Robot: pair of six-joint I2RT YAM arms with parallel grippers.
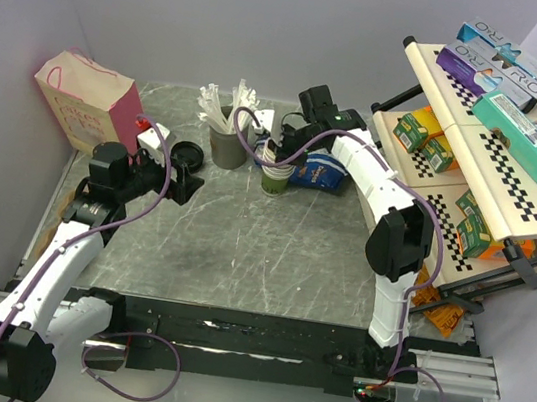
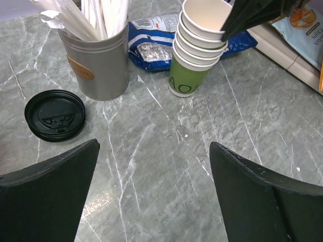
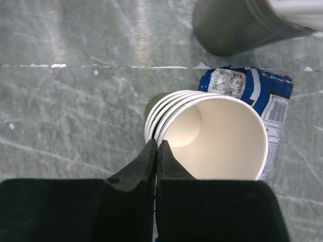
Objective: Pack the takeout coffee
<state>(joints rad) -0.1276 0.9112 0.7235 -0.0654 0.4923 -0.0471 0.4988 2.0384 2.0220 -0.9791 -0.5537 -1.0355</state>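
No lidded cup of takeout coffee shows in any view. A stack of lidless cream paper cups (image 1: 274, 176) with a green bottom cup stands mid-table; it also shows in the left wrist view (image 2: 198, 48) and the right wrist view (image 3: 212, 136). My right gripper (image 1: 273, 156) (image 3: 156, 144) is shut on the rim of the top cup, one finger inside and one outside. A loose black lid (image 1: 185, 155) (image 2: 55, 115) lies left of the stack. My left gripper (image 1: 190, 187) (image 2: 154, 143) is open and empty, high over bare table near the lid.
A grey tin of straws (image 1: 227, 144) (image 2: 98, 65) (image 3: 242, 25) stands next to the cups. A blue snack packet (image 1: 318, 175) (image 2: 151, 43) (image 3: 252, 88) lies behind them. A pink paper bag (image 1: 92, 99) stands at the back left. A checkered rack (image 1: 486, 163) of boxes fills the right.
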